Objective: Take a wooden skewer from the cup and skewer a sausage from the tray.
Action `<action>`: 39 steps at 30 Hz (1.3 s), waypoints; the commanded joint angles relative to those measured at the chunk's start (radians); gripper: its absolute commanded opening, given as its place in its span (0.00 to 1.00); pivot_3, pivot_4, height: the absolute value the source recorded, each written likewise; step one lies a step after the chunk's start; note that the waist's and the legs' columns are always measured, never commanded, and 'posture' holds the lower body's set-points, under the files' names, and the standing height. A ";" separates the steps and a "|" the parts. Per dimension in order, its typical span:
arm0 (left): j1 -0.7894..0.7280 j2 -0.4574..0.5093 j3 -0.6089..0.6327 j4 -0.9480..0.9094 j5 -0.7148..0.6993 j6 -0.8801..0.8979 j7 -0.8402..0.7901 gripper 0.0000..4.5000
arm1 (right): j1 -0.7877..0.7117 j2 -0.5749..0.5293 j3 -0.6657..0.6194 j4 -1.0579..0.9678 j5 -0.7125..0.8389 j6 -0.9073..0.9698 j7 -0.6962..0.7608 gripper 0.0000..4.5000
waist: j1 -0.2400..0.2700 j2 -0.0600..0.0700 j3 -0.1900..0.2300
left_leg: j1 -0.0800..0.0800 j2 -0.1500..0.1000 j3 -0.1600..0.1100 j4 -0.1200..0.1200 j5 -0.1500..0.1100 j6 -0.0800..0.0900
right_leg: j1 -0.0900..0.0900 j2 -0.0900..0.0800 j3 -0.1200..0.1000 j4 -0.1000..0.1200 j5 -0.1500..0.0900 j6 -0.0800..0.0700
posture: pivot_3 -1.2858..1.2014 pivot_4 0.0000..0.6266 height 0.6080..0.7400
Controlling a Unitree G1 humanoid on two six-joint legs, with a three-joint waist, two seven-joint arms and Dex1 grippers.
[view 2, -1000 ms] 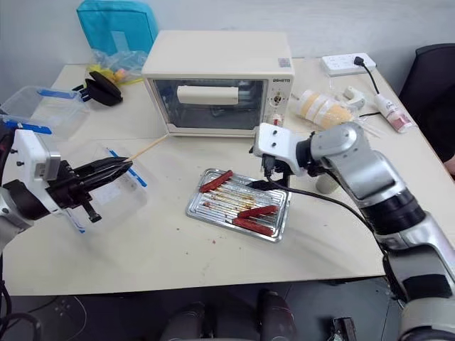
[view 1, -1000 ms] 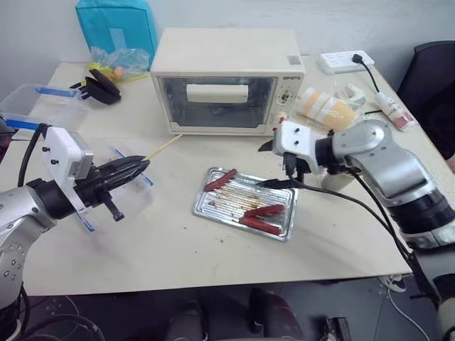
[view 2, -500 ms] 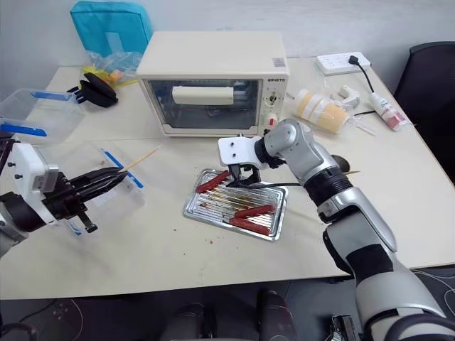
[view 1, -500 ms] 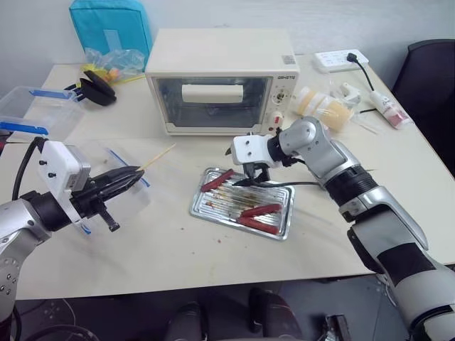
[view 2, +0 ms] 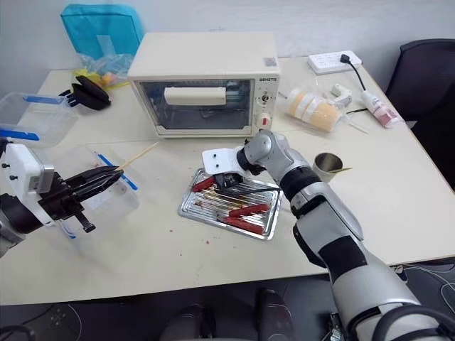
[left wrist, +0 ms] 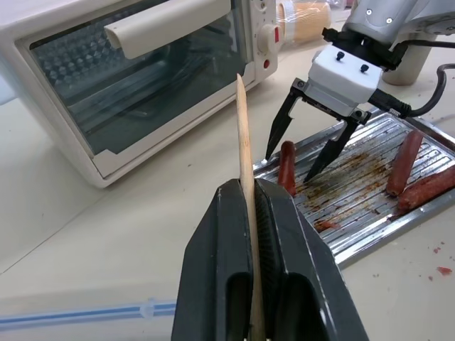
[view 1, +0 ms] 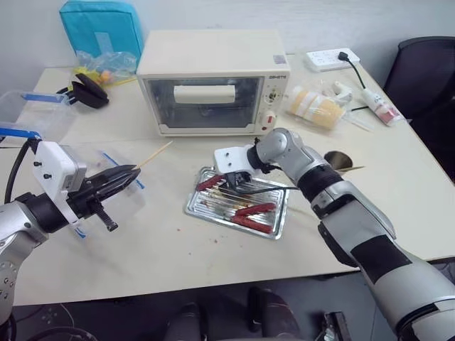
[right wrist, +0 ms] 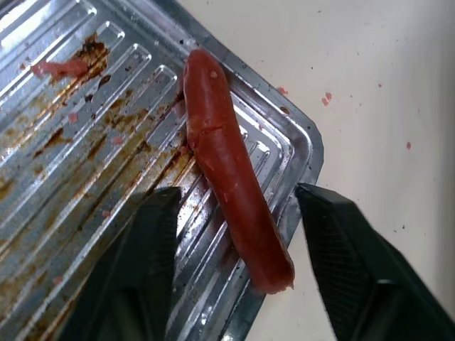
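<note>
My left gripper is shut on the wooden skewer, whose pointed end sticks out toward the oven. The metal tray lies mid-table with three sausages. My right gripper is open, low over the tray's left end. Its two fingers stand on either side of one sausage, with a gap on each side. The left wrist view shows that same gripper straddling the sausage. Two other sausages lie at the tray's near right. The grey cup stands right of the tray with a stick in it.
A cream toaster oven stands behind the tray. Clear blue-trimmed containers sit at the left, one under my left gripper. A wrapped cup stack, a power strip and a bottle lie at the back right.
My right gripper moved left across the tray, dropped around the sausage at its left end, and its jaws narrowed. The left gripper kept still with the skewer.
</note>
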 commanded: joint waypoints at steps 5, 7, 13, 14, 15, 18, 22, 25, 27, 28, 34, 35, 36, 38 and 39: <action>-0.021 0.014 0.029 -0.026 -0.011 -0.011 0.009 0.00 | -0.017 0.016 -0.027 0.014 -0.031 -0.047 -0.017 0.59 | 0.000 0.000 0.000 | 0.001 0.000 0.000 0.000 0.000 0.000 | 0.000 0.000 0.000 0.001 0.000 0.000 | 0.52 0.24 1.00; -0.023 0.015 0.029 -0.025 -0.011 -0.011 0.009 0.00 | -0.015 0.016 -0.033 0.012 -0.033 -0.052 -0.012 0.59 | 0.000 0.000 0.000 | 0.001 0.000 0.000 0.000 0.000 0.000 | 0.000 0.000 0.000 0.001 0.000 0.000 | 0.52 0.24 1.00; -0.033 0.019 0.021 -0.020 -0.008 -0.010 0.008 0.00 | -0.002 0.020 -0.034 0.015 -0.043 -0.056 0.000 0.46 | 0.000 0.000 0.000 | 0.001 0.001 0.000 0.000 0.000 -0.001 | 0.000 0.000 0.000 0.001 0.000 -0.001 | 0.52 0.24 1.00; -0.037 0.020 0.019 -0.019 -0.008 -0.009 0.009 0.00 | 0.000 0.021 -0.034 0.017 -0.045 -0.056 0.000 0.38 | 0.000 0.000 0.000 | 0.001 0.001 0.000 0.000 0.000 -0.001 | 0.000 0.000 0.000 0.001 0.000 -0.001 | 0.52 0.24 1.00; -0.042 0.022 0.018 -0.018 -0.009 -0.008 0.009 0.00 | 0.000 0.022 -0.033 0.019 -0.048 -0.056 0.002 0.32 | 0.000 0.000 0.000 | 0.001 0.001 0.000 0.000 0.000 -0.001 | 0.000 0.000 0.000 0.002 0.000 -0.001 | 0.52 0.24 1.00; -0.052 0.026 0.016 -0.013 -0.010 -0.006 0.008 0.00 | -0.002 0.025 -0.038 0.026 -0.049 -0.048 0.012 0.32 | 0.000 0.000 0.000 | 0.001 0.001 0.000 0.000 0.000 -0.001 | 0.000 0.000 0.000 0.002 0.000 -0.001 | 0.52 0.24 1.00; -0.063 0.027 0.010 -0.007 -0.007 -0.007 0.006 0.00 | -0.008 0.024 -0.046 0.027 -0.047 -0.041 0.019 0.32 | 0.000 0.000 0.000 | 0.001 0.001 0.000 0.000 0.000 -0.001 | 0.000 0.000 0.000 0.002 0.000 -0.001 | 0.52 0.24 1.00; -0.067 0.026 0.001 -0.005 -0.003 -0.010 0.003 0.00 | -0.004 0.019 -0.054 0.017 -0.040 -0.035 0.044 0.28 | 0.000 0.000 0.000 | 0.001 0.001 0.000 0.000 0.000 -0.001 | 0.000 0.000 0.000 0.002 0.000 -0.001 | 0.52 0.24 1.00; -0.073 0.028 -0.006 0.001 0.000 -0.013 -0.001 0.00 | 0.003 0.017 -0.060 0.006 -0.033 -0.027 0.067 0.20 | 0.000 0.000 0.000 | 0.001 0.001 0.000 0.000 0.000 -0.001 | 0.000 0.000 0.000 0.002 0.000 -0.001 | 0.52 0.24 1.00; -0.078 0.029 -0.009 0.005 0.001 -0.014 -0.002 0.00 | 0.005 0.016 -0.062 0.002 -0.034 -0.025 0.066 0.12 | 0.000 0.000 0.000 | 0.001 0.001 0.000 0.000 0.000 -0.001 | 0.000 0.000 0.000 0.002 0.000 -0.001 | 0.52 0.24 1.00; -0.097 0.035 -0.026 0.020 0.004 -0.018 -0.015 0.00 | 0.018 0.004 -0.088 -0.042 -0.017 -0.012 0.090 0.07 | 0.000 0.000 0.000 | 0.001 0.000 0.000 0.000 0.000 -0.001 | 0.000 0.000 0.000 0.002 -0.001 -0.001 | 0.52 0.24 1.00; -0.098 0.036 -0.030 0.021 0.003 -0.019 -0.019 0.00 | 0.019 -0.004 -0.095 -0.061 -0.009 -0.006 0.100 0.07 | 0.000 0.000 0.000 | 0.001 0.000 0.000 0.000 0.000 -0.001 | 0.000 0.000 0.000 0.002 -0.001 -0.001 | 0.52 0.24 1.00; -0.098 0.039 -0.034 0.022 0.001 -0.019 -0.026 0.00 | 0.021 -0.019 -0.106 -0.093 0.005 0.008 0.120 0.07 | 0.000 0.000 0.000 | 0.001 0.000 0.000 0.000 0.000 -0.001 | 0.000 0.000 0.000 0.002 -0.001 -0.001 | 0.52 0.24 1.00; -0.093 0.048 -0.043 0.022 -0.005 -0.016 -0.049 0.00 | 0.033 -0.058 -0.135 -0.190 0.047 0.062 0.176 0.07 | 0.001 0.000 0.000 | 0.001 0.000 0.000 0.000 0.000 -0.001 | 0.000 0.000 0.000 0.002 -0.001 -0.001 | 0.52 0.24 1.00; -0.089 0.054 -0.048 0.022 -0.007 -0.015 -0.066 0.00 | 0.044 -0.083 -0.152 -0.249 0.071 0.096 0.208 0.07 | 0.003 0.000 0.000 | 0.001 0.000 0.000 0.000 0.000 -0.001 | 0.000 0.000 0.000 0.002 0.000 -0.001 | 0.52 0.24 1.00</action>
